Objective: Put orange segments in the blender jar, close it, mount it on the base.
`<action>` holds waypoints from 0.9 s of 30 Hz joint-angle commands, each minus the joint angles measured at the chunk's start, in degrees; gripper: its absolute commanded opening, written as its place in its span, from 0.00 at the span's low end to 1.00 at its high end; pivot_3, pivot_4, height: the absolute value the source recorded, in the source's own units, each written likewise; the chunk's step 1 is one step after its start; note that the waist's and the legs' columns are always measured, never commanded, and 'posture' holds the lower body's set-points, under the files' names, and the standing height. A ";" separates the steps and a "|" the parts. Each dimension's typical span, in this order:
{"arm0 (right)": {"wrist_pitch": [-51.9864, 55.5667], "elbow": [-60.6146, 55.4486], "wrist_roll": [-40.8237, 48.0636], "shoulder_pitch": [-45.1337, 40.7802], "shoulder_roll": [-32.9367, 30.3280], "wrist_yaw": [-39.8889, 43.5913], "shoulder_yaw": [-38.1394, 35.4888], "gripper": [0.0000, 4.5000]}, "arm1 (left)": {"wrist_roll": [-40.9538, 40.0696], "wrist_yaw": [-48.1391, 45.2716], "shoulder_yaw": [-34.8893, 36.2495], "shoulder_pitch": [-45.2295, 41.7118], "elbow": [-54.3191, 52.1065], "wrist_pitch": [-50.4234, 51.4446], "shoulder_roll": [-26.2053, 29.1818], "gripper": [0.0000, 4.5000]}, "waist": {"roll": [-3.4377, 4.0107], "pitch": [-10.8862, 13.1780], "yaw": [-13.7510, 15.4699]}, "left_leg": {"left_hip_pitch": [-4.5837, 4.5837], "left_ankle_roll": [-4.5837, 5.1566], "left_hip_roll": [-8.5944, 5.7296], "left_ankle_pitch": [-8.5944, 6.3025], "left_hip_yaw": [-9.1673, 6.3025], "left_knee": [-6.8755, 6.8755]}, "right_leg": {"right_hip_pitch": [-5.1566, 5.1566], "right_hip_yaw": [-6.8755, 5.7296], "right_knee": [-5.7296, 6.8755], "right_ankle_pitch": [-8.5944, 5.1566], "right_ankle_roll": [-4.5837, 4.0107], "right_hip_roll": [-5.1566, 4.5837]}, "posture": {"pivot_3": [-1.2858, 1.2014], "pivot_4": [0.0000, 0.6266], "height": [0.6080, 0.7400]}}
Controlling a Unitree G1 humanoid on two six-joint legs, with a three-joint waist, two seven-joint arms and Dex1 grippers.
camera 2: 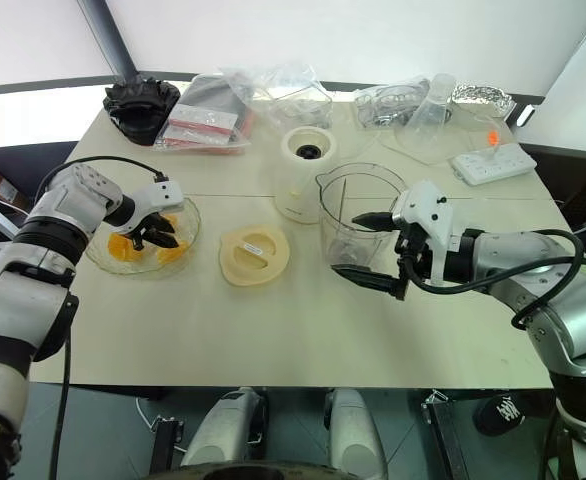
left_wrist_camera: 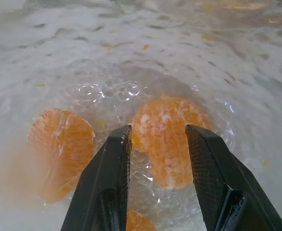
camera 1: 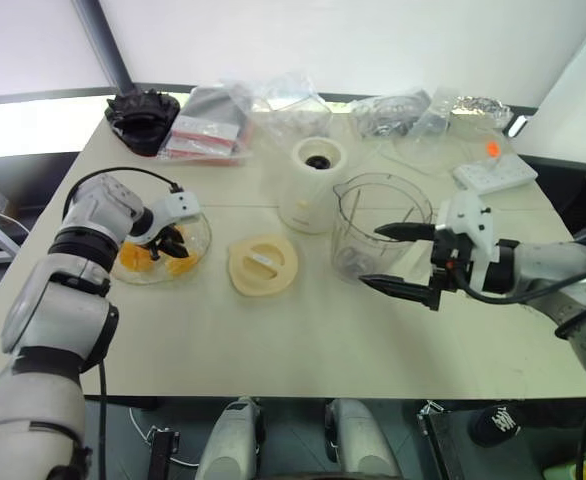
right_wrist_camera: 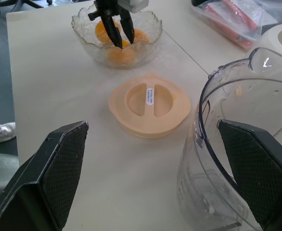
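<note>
**Robot reaches into bowl for first orange piece**

From the head cameras, the left gripper (camera 2: 158, 232) dips into the shallow glass bowl (camera 2: 101, 262) at the table's left, its black fingers partly spread over the orange segments (camera 2: 123, 247). The blender jar (camera 1: 378, 225) stands right of centre, empty as far as can be seen, with the cream lid (camera 1: 263, 264) flat on the table between bowl and jar and the base (camera 1: 313, 185) just behind and beside the jar. The right gripper (camera 1: 403, 260) waits with its jaws spread wide on either side of the jar's near wall, not visibly clamping it.

The left wrist camera looks straight down the fingers (left_wrist_camera: 107, 183): one segment (left_wrist_camera: 172, 139) lies between them, untouched, a second (left_wrist_camera: 61, 149) off to one side.

The right wrist camera shows the jar's rim (right_wrist_camera: 227, 86) between its own wide-set fingers, with lid and bowl beyond.

To do this step well, the left fingers should probably sink a little lower around the centred segment, then close gently; the fruit looks wet and soft, so a hard squeeze could crush it or let it slip.
</note>
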 commanded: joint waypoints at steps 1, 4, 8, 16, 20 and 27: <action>-0.71 -1.44 -0.03 -0.12 0.15 -0.11 -1.35 1.00 | 0.58 0.83 0.88 -1.93 0.43 -0.65 -0.06 0.41 | 0.00 0.00 -0.03 | 0.00 0.00 0.00 0.00 0.00 0.00 | 0.00 0.00 0.00 0.00 0.00 0.00 | 0.52 0.24 1.00; -0.69 -1.46 0.00 -0.21 0.22 -0.13 -1.19 1.00 | 0.59 0.05 0.99 -1.91 0.53 -0.74 -0.16 0.41 | 0.00 0.00 -0.06 | 0.00 0.00 -0.01 0.00 0.00 0.00 | 0.00 -0.01 0.00 0.00 0.01 0.00 | 0.52 0.24 1.00; -0.86 -1.30 -0.12 -0.31 0.34 -0.09 -1.03 1.00 | 0.58 -0.68 0.83 -0.97 -0.46 -1.61 -0.09 0.41 | 0.00 0.00 -0.05 | 0.00 0.00 0.00 0.00 0.00 0.00 | 0.00 -0.01 0.00 0.00 0.01 0.00 | 0.52 0.24 1.00; -0.68 -1.53 -0.03 -0.17 0.32 0.06 -1.12 1.00 | -0.06 1.42 2.28 -1.41 0.01 -0.50 -0.75 0.79 | 0.00 0.00 -0.05 | 0.00 0.00 0.00 0.00 -0.01 0.00 | 0.00 -0.01 0.00 0.01 0.02 0.00 | 0.52 0.24 1.00; -0.69 -1.61 -0.07 -0.02 0.33 0.10 -1.21 1.00 | 0.13 1.63 2.40 -0.93 -0.36 -0.52 -0.59 0.79 | 0.00 0.00 -0.06 | 0.00 0.00 -0.01 0.00 0.00 0.00 | 0.00 -0.01 0.01 0.02 0.04 0.00 | 0.52 0.24 1.00; -0.63 -1.67 -0.17 -0.08 0.22 0.10 -1.18 1.00 | 0.00 -1.71 1.68 0.84 -2.27 3.16 -0.72 0.79 | 0.00 0.00 -0.08 | 0.00 0.00 -0.01 0.00 0.01 0.00 | 0.00 -0.01 0.01 0.02 0.04 0.01 | 0.52 0.24 1.00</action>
